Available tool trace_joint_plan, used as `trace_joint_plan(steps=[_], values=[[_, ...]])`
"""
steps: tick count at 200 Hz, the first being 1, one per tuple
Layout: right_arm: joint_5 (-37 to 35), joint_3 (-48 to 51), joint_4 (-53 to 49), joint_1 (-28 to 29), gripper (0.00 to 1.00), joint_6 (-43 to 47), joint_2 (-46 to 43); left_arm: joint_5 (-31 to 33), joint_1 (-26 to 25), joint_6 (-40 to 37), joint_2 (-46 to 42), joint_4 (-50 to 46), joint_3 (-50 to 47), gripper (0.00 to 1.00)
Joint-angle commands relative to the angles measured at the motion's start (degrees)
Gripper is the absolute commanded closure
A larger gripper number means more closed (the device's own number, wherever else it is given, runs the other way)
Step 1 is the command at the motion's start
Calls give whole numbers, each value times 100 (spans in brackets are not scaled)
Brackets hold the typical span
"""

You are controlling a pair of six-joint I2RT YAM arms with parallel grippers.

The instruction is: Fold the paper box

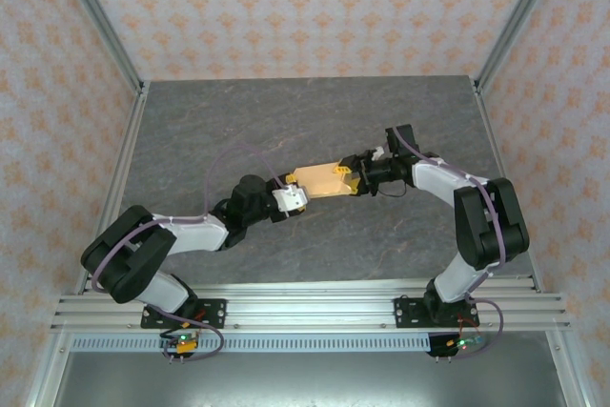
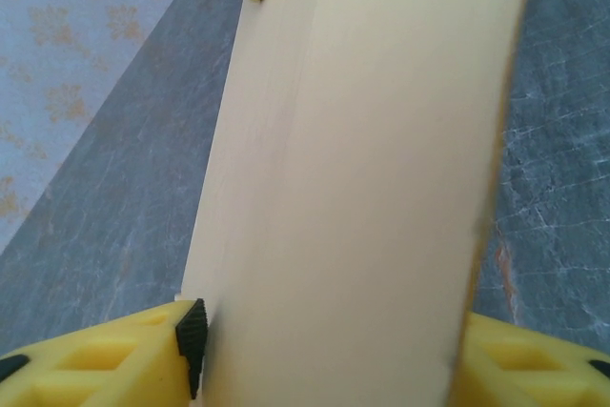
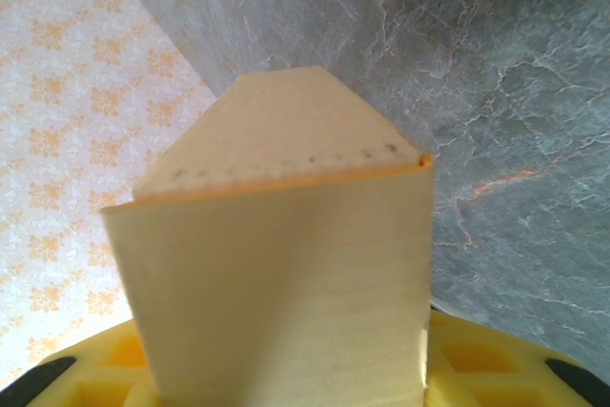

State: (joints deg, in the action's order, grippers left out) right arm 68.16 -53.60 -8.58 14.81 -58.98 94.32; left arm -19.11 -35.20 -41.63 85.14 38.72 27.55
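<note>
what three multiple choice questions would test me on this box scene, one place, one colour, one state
1. Where is the box? A. between the left hand and right hand B. by the far wall C. beside a base
2. What colour are the fingers? A. red B. yellow C. green
3. What is the right hand doing? A. hanging empty B. pressing the table C. gripping the box
Key: A, one hand at each end; B, yellow in wrist views; C, box between its fingers.
</note>
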Motion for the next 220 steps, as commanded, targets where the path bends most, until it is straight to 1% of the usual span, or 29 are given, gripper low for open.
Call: trace_joint_plan(steps=[1,11,26,50,60,79,87,99,111,118,126,137,145,160,180,189,206,220], values=[[101,-16,127,180,56,-205,-146,-85,-23,-11,-1,-53,249,35],[77,-10,162,197,56,-265,-158,-41,-58,-39,6,-98,266,34],[41,-17,219,226,56,-318,-168,-182,-66,-135,13,-281,306,34],[0,-30,240,250,57,-326,-190,98,-71,-242,149,-383,404,35],[0,5,336,259,56,-412,-215,285,-84,-284,169,-372,409,38],[4,25,416,282,55,-456,-256,542,-92,-355,163,-370,409,49],[-2,25,410,285,54,-448,-272,593,-101,-364,131,-412,424,50],[-37,26,415,286,52,-465,-283,599,-127,-373,17,-601,443,50],[-79,18,369,278,45,-408,-298,590,-143,-379,-145,-895,486,52],[-106,-19,229,276,41,-251,-284,593,-150,-390,-246,-1086,512,55],[-197,-128,-132,276,36,146,-253,599,-154,-428,-355,-1383,563,56],[-601,-402,-1088,275,31,1037,-233,562,-148,-448,-479,-1983,730,56],[-831,-507,-1417,262,29,1472,-247,533,-156,-450,-537,-2554,927,57],[-1283,-511,-1636,228,28,2031,-376,514,-155,-333,-581,-3357,1242,57],[-1713,-408,-1588,99,27,2498,-659,475,-157,-115,-630,-4108,1548,56],[-2069,-388,-1642,68,27,2715,-844,501,-145,-54,-597,-4552,1754,56],[-2879,-377,-1820,65,26,3144,-1217,826,-136,173,-342,-5287,2306,57],[-3440,-306,-1866,66,26,3403,-1531,631,-137,35,-95,-6035,2734,57]])
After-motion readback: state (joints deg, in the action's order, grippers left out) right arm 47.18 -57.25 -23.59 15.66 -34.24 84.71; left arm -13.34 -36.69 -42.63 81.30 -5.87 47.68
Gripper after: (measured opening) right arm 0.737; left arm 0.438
